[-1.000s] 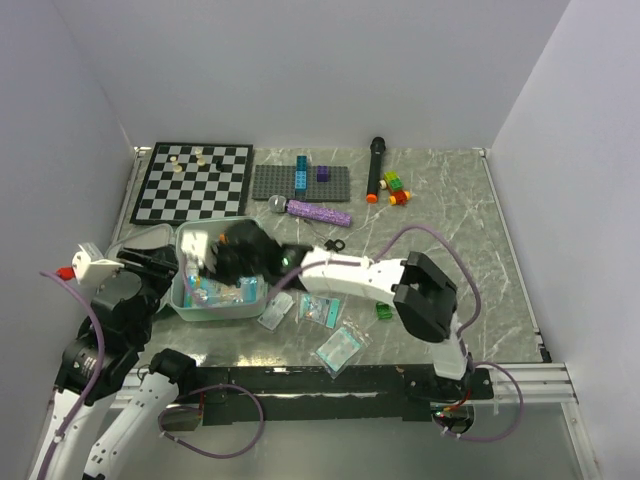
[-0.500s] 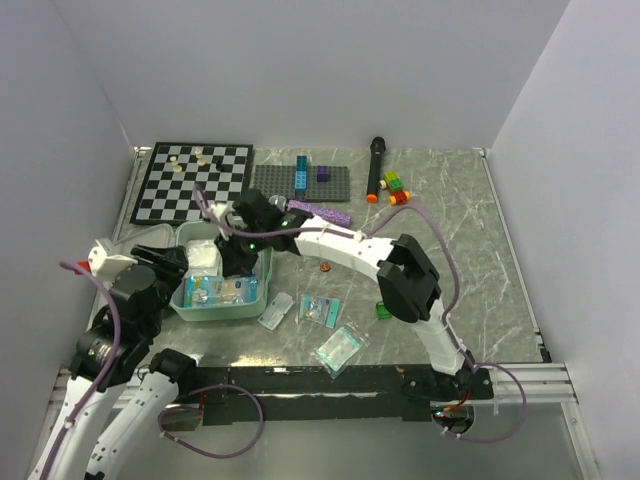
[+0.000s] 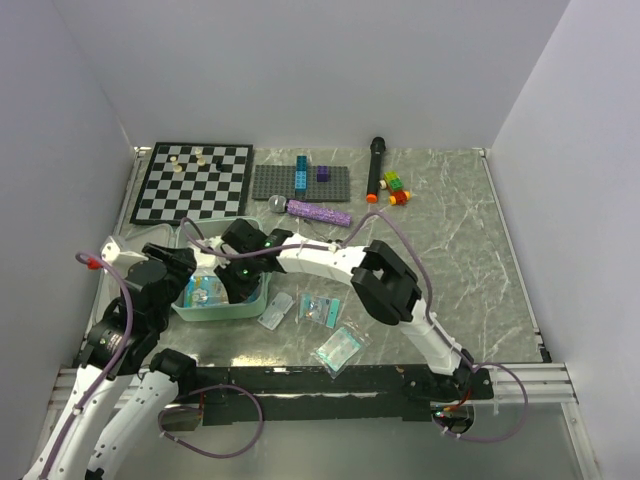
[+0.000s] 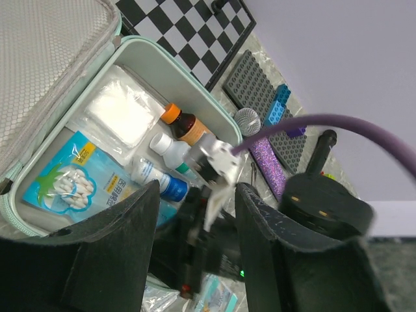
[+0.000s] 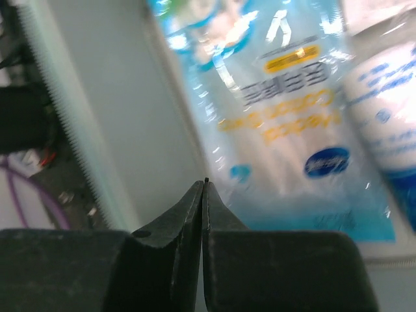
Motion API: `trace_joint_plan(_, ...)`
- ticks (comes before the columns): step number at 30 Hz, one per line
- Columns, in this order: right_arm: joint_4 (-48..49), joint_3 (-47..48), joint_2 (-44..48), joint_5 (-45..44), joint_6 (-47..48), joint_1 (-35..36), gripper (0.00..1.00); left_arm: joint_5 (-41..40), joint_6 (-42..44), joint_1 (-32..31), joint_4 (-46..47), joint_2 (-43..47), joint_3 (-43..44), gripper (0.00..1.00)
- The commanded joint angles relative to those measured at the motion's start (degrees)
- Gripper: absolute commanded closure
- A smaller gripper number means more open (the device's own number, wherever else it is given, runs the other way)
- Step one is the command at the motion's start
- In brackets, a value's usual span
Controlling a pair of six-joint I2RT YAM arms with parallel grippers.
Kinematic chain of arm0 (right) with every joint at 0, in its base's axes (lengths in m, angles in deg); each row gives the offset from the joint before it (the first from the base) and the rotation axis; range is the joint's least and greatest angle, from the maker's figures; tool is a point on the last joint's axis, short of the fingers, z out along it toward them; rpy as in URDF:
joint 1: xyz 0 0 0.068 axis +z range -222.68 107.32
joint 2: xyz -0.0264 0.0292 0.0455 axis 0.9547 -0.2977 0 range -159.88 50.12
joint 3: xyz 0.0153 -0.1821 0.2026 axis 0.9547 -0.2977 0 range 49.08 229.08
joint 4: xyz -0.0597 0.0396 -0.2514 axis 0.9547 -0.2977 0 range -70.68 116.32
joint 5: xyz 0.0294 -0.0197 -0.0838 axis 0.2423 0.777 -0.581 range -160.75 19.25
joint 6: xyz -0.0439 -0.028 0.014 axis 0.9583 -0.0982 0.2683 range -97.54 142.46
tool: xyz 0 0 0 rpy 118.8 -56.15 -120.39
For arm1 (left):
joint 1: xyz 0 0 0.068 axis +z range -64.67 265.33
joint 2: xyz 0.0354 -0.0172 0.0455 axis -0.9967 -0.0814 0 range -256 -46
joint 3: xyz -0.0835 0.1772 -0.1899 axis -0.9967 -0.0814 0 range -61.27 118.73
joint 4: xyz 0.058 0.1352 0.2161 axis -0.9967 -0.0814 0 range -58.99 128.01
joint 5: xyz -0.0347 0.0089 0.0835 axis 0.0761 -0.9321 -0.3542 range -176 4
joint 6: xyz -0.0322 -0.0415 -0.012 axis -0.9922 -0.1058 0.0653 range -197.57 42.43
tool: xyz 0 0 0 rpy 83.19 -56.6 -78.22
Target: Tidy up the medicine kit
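The medicine kit (image 3: pixel 216 311) lies open at the near left of the table, a mint-green case with its mesh-lined lid (image 4: pixel 52 65) folded back. Inside it I see a white gauze pad (image 4: pixel 120 114), a brown bottle with an orange cap (image 4: pixel 186 124), a white bottle (image 4: pixel 170 146) and a blue cotton-swab pack (image 4: pixel 71 175). My right gripper (image 5: pixel 205 186) is shut and empty, its tips low inside the case between the swab pack (image 5: pixel 286 117) and the case wall (image 5: pixel 117 130). My left gripper (image 4: pixel 195 250) hovers open above the case's left edge, holding nothing.
A chessboard (image 3: pixel 192 182) and a grey studded plate (image 3: pixel 302 182) sit at the back. A purple glittery microphone (image 3: pixel 318 213) lies behind the case and a black one (image 3: pixel 376 168) further back. Clear sachets (image 3: pixel 321 310) (image 3: pixel 340 348) lie right of the case.
My right gripper has dropped into the case toward its near side and closed its jaws. The right arm's elbow swung left. My left arm shifted right, closer over the case.
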Motion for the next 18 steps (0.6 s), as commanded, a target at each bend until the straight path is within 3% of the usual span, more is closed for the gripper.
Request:
trace_joint_plan(1,-1.4,4.7,-2.7,-2.6,-2.6,-0.2,0.92,0.4,-0.7,-0.1,1.7,0.6,-0.4,0.45)
trace_joint_plan(13,-0.3,-2.4,2.5,-1.5,-1.9,0.5,0.89,1.3,-1.3,-0.2,1.9,0.8,-1.3,0.45)
trace_joint_plan(18,4.4,-6.1,10.7,-2.7,-3.5,-0.1,0.75,1.7,-1.3,-0.1,2.2,1.0,-1.3,0.45)
